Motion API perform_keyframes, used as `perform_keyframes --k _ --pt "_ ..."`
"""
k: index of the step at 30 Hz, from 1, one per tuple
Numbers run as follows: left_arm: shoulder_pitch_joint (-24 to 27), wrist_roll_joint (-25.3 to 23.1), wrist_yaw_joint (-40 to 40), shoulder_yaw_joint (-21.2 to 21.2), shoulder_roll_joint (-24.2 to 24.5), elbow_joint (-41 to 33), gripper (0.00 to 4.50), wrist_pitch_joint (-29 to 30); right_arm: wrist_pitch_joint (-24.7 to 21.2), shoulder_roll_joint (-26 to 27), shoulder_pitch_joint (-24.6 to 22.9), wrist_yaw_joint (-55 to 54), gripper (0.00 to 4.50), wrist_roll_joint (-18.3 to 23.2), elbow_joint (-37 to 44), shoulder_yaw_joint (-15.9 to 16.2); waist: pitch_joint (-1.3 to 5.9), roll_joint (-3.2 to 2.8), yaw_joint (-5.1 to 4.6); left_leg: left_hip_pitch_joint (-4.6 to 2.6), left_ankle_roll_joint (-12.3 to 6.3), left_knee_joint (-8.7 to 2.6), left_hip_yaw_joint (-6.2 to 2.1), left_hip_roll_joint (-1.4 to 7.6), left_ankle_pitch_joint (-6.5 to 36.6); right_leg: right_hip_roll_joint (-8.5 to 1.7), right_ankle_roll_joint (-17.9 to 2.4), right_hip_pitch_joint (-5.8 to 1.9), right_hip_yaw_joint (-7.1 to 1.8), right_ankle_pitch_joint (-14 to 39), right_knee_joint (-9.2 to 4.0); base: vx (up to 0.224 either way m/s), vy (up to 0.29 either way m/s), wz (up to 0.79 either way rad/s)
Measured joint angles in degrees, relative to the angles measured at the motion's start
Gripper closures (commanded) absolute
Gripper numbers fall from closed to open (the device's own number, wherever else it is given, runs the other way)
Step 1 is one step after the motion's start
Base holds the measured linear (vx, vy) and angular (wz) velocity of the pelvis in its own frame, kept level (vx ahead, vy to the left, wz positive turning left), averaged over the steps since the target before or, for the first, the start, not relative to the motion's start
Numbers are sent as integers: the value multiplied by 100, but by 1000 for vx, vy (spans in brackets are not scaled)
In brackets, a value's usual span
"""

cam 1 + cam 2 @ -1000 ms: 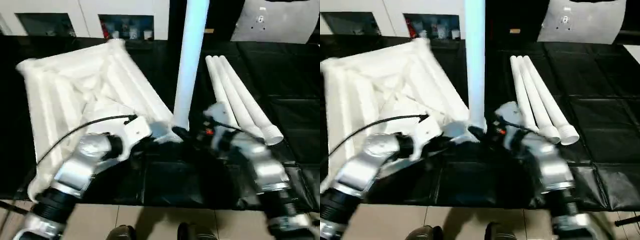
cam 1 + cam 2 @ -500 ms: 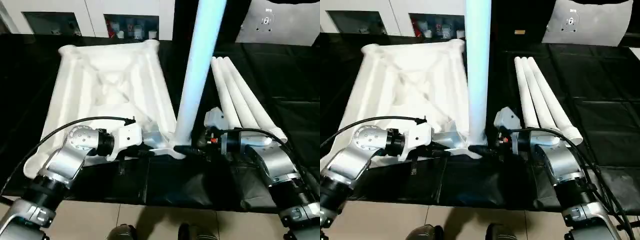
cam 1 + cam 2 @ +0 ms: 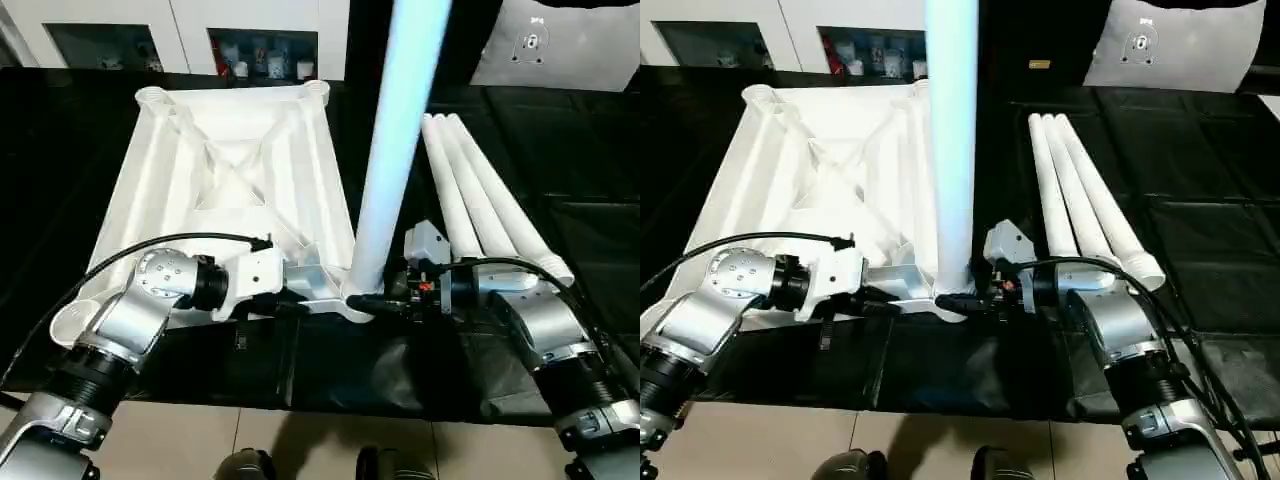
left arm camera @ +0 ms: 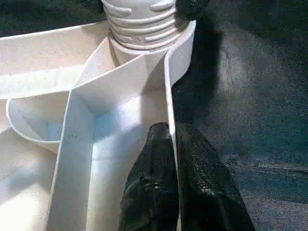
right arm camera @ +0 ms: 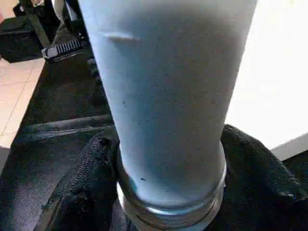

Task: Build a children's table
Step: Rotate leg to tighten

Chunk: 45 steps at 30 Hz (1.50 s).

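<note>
— One leg (image 3: 388,170) stands upright in the near corner socket (image 4: 144,33) of the upturned table top (image 3: 225,180); three spare legs (image 3: 480,195) lie side by side on the black tabletop (image 3: 560,150) just to its right. What do we flag as the risk?

— We judge the threaded end only partly seated, since threads show above the socket rim in the left wrist view. If the leg tips while turned, it could cross-thread or lever the corner off the tabletop.

— Jaws?

— Our left gripper (image 4: 173,159) is clenched on the thin edge wall of the top beside that socket. Our right gripper (image 3: 965,300) has its fingers (image 5: 82,183) either side of the leg's base, gripping it.

— Orientation?

— The leg's long axis runs vertically, threaded end down. The top lies ribs up, long side running away from us.
</note>
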<state>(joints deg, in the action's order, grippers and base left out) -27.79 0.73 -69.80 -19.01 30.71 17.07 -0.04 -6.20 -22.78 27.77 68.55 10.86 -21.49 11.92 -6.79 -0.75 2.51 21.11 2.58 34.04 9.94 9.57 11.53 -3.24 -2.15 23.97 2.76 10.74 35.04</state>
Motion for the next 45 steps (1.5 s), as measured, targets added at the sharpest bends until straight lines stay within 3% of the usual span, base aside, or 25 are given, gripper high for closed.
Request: perform_keyframes --k 5,8,13,15,18,21,23,25,29,35,45 --pt "153 5 182 114 -2 -201 450 274 -65 268 -181 -403 177 7 119 -89 1 1 -20 -6 1 0 0 4 0 0 0 -5 3 0 2 0 0 0" --pt "284 -79 603 203 -116 -485 450 792 -112 628 -363 -1162 177 -63 186 -223 2 4 -100 -12 10 0 4 4 0 1 -7 -25 -2 -5 7 0 0 0" --pt "514 -269 1532 339 -666 -1112 450 1966 -237 1280 -524 -2650 178 -321 291 -486 3 8 -228 -19 54 0 5 4 3 1 -6 -30 -4 -6 1 0 0 0" --pt "572 -282 1792 351 -864 -1245 450 2224 -249 1426 -529 -2999 178 -394 290 -542 4 11 -228 -18 54 -2 5 4 2 1 -5 -30 -4 -6 1 0 0 0" --pt "573 -721 2746 393 -1642 -1462 450 2924 -336 2103 -493 -4341 178 -658 196 -879 7 8 -214 -15 55 -7 5 0 2 1 -3 -31 -6 -7 -1 0 0 0" --pt "533 -889 3206 319 -1988 -1498 450 3197 -355 2289 -397 -4942 178 -751 105 -933 14 -3 -192 -13 54 -15 4 -6 3 -1 -1 -33 -8 -6 -11 0 0 0" --pt "518 -947 3362 260 -2086 -1508 450 3255 -357 2328 -379 -5107 178 -829 106 -942 15 -4 -174 -11 52 -17 4 -6 4 -1 1 -33 -8 -5 -12 0 0 0" --pt "508 -948 3393 232 -2092 -1509 450 3262 -349 2328 -383 -5130 122 -823 110 -951 16 -6 -160 -10 52 -18 4 -6 5 -2 2 -32 -7 -4 -13 0 0 0" --pt "502 -960 3336 176 -2034 -1546 450 3261 -311 2358 -466 -5091 87 -800 191 -960 15 -6 -143 -6 52 -19 3 -5 5 -1 3 -27 -6 -3 -13 0 0 0" --pt "482 -895 2963 78 -1608 -1588 450 2984 -163 1976 -558 -4311 21 -618 243 -879 14 -4 -132 0 19 -20 1 -3 -11 0 3 0 -1 -4 -13 0 0 0" --pt "475 -485 1597 47 -577 -1295 450 1755 -33 727 -524 -2001 13 -195 341 -583 10 2 -59 0 15 -18 -2 -1 -11 1 3 -1 3 -4 -16 0 0 0"
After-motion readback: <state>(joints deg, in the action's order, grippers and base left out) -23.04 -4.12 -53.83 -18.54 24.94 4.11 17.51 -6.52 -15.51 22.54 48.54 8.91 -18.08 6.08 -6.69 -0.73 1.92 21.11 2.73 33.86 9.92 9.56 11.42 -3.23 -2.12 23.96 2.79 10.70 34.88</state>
